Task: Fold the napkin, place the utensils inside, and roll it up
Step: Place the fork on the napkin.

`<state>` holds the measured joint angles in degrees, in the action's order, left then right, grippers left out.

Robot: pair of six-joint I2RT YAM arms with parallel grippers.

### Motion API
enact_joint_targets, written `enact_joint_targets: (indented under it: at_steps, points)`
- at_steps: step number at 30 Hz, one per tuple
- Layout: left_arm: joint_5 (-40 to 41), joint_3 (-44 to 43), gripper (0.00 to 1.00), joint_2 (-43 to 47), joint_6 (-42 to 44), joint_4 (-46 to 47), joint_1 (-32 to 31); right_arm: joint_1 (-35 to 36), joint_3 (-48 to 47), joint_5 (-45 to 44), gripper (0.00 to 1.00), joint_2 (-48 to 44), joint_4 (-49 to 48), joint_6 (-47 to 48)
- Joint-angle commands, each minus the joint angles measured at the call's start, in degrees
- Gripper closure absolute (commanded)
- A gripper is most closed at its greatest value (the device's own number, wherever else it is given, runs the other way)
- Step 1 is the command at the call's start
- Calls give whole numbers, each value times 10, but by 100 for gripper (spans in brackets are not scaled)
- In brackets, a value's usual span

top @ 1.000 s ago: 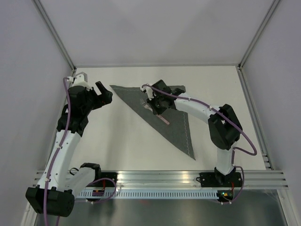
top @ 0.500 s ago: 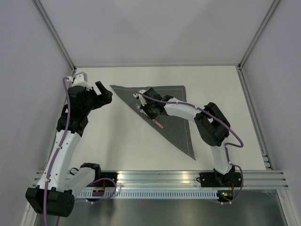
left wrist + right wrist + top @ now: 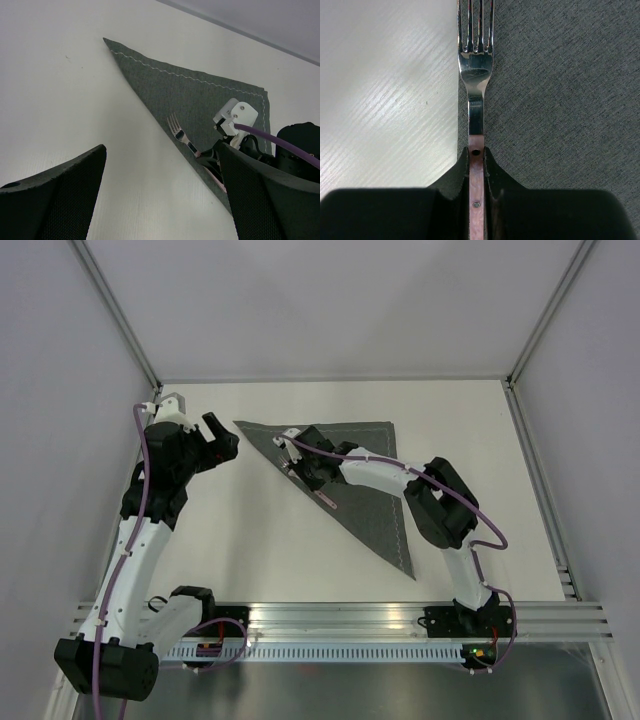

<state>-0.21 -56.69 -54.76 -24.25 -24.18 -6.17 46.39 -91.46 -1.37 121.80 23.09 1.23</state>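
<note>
Fork (image 3: 475, 65) stiff, light, slick metal, so grip by the thin pink handle; lies along folded edge of napkin (image 3: 375, 505), tines just inside it; napkin soft, limp, folded to triangle, flat on counter, likely bunches if dragged; right tool (image 3: 477, 155) pinching fork handle; left tool (image 3: 220, 435) spread, empty, near napkin's far-left corner

white arms (image 3: 122, 552), black joints (image 3: 158, 480), purple cables (image 3: 272, 140)
</note>
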Motion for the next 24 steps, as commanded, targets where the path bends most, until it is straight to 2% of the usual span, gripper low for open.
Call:
enact_joint_targets:
  at_steps: [1,24]
  points:
    - [-2,-12,3,-1,1,1,2,2,-30,-14,99,10,-6,-11]
    - [-2,-9,3,-3,1,4,2,3,-23,-14,100,35,-4,-11]
